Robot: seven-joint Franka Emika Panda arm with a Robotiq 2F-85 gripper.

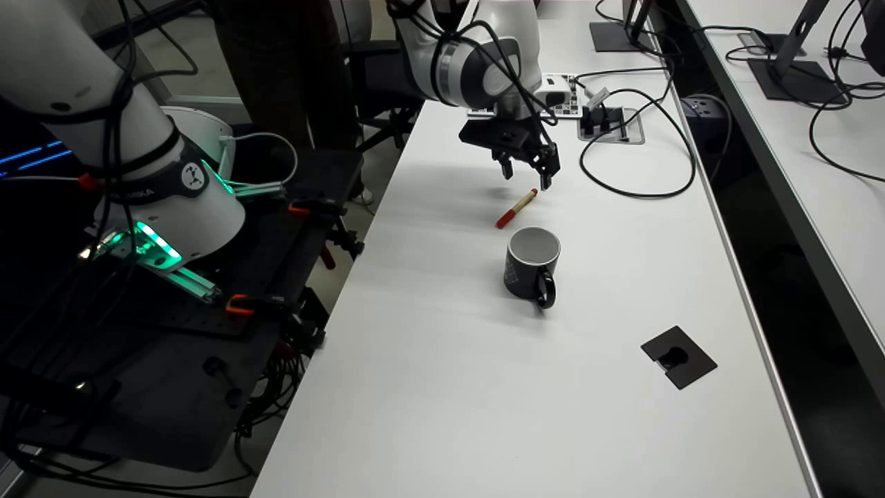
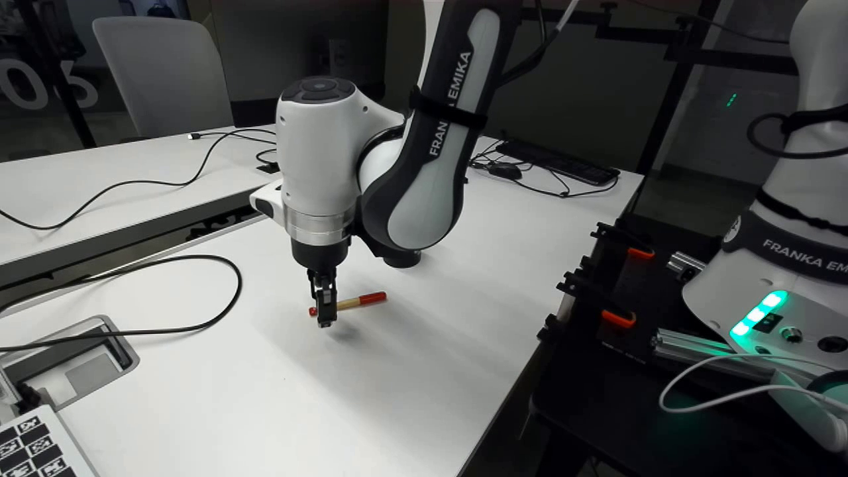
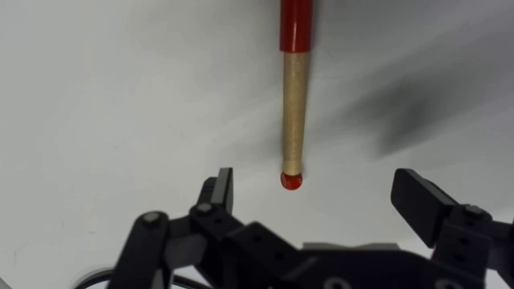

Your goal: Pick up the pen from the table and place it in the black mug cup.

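1. The long white table (image 1: pixel 449 387), plain-topped, runs through both exterior views; past a dark gap I see a neighbouring white desk (image 1: pixel 843 221) carrying a monitor stand (image 1: pixel 795 86).
2. Alongside the table sits my black bench (image 2: pixel 609 417), with orange-handled clamps (image 2: pixel 618 319) at its edge.
3. My arm (image 2: pixel 424 205) reads FRANKA EMIKA along one link; on its base (image 2: pixel 815 291) I get FRANKA EM before the frame cuts the rest, above a lit green strip (image 2: pixel 758 315).
4. A pale grey chair (image 2: pixel 165 73) stands in the room behind, near dark glass bearing large pale characters (image 2: pixel 40 86) I can't read with certainty.
5. A black keyboard (image 2: pixel 556 161) and mouse (image 2: pixel 505 171) lie at the table's far end in an exterior view.
6. My end effector (image 3: pixel 317 192) hangs over the table, its two fingers (image 3: pixel 223 188) spread wide apart.
7. The black mug (image 1: pixel 518 273) stands upright on the table, pale inside; a faint marking on its wall is too small for me to read.
8. The tan pen (image 1: pixel 517 209), red at both ends, lies flat on the table near the mug; in the wrist view its smaller red end shows between the fingers.
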